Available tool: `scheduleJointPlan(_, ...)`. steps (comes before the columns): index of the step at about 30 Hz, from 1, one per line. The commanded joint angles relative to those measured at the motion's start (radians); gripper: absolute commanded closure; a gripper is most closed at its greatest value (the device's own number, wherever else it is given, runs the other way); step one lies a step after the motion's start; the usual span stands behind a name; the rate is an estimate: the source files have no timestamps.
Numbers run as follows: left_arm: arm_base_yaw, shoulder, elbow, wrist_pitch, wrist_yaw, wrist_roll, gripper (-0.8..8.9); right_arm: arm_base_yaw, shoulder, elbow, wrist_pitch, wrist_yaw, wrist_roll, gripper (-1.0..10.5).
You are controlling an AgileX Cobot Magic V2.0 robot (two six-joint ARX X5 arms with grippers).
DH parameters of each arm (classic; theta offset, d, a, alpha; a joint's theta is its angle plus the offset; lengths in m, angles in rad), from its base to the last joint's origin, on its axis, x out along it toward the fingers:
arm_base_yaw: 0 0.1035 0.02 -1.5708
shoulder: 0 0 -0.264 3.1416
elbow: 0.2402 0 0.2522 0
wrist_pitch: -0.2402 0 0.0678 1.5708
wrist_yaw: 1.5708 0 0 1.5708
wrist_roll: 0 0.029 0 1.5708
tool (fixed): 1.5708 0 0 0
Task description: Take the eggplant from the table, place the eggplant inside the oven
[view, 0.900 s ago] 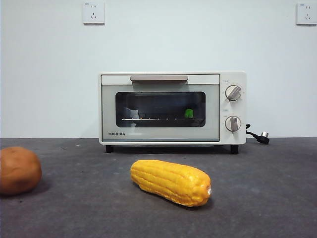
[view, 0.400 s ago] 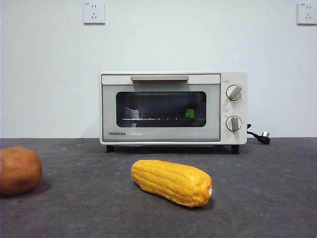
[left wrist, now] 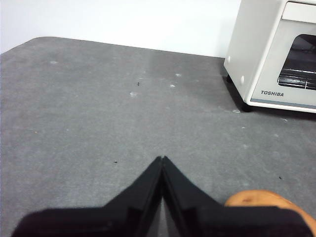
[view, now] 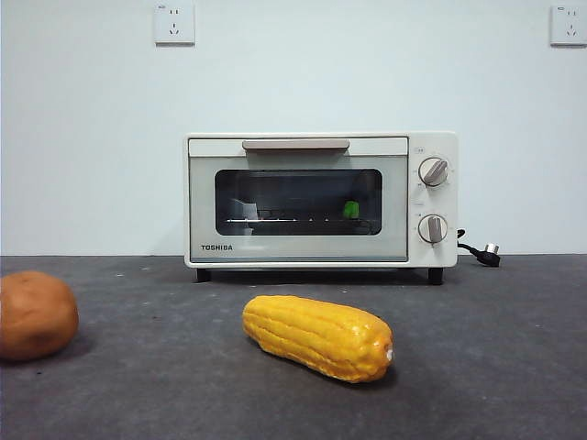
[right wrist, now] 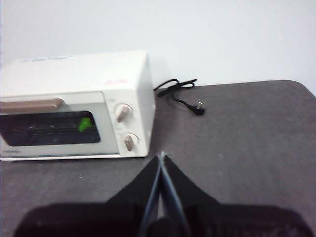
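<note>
The cream-white oven (view: 321, 200) stands at the back of the dark grey table (view: 477, 367) with its door closed. Through the glass a bright green stem cap marks the eggplant (view: 350, 210) lying on the wire rack; its dark body barely shows. The right wrist view shows the same green cap of the eggplant (right wrist: 85, 124) inside the oven (right wrist: 74, 106). My left gripper (left wrist: 162, 159) is shut and empty, held back above the table left of the oven (left wrist: 276, 54). My right gripper (right wrist: 161, 155) is shut and empty, pulled back in front of the oven's knob side.
A yellow corn cob (view: 317, 336) lies on the table in front of the oven. A round brown potato (view: 35, 314) sits at the left, also seen as the potato (left wrist: 261, 200) beside my left gripper. The oven's black power cord (right wrist: 182, 94) trails behind on the right.
</note>
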Motion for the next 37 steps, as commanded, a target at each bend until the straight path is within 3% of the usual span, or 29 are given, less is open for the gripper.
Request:
scheduleJointPlan(1,-0.001,0.0,-0.008,0.009,0.002,0.004,8.17,-0.021,-0.073,-0.084,0.026,0.0,-0.005,9.5)
scheduleJointPlan(19,-0.001,0.0,-0.008,0.009,0.002,0.004,8.17,-0.045,-0.383,-0.558,0.192,-0.003,-0.003,9.5)
scheduleJointPlan(37,-0.001,0.0,-0.008,0.009,0.002,0.004,8.18,-0.045,-0.404,-0.711,0.319,-0.004,0.022,9.5)
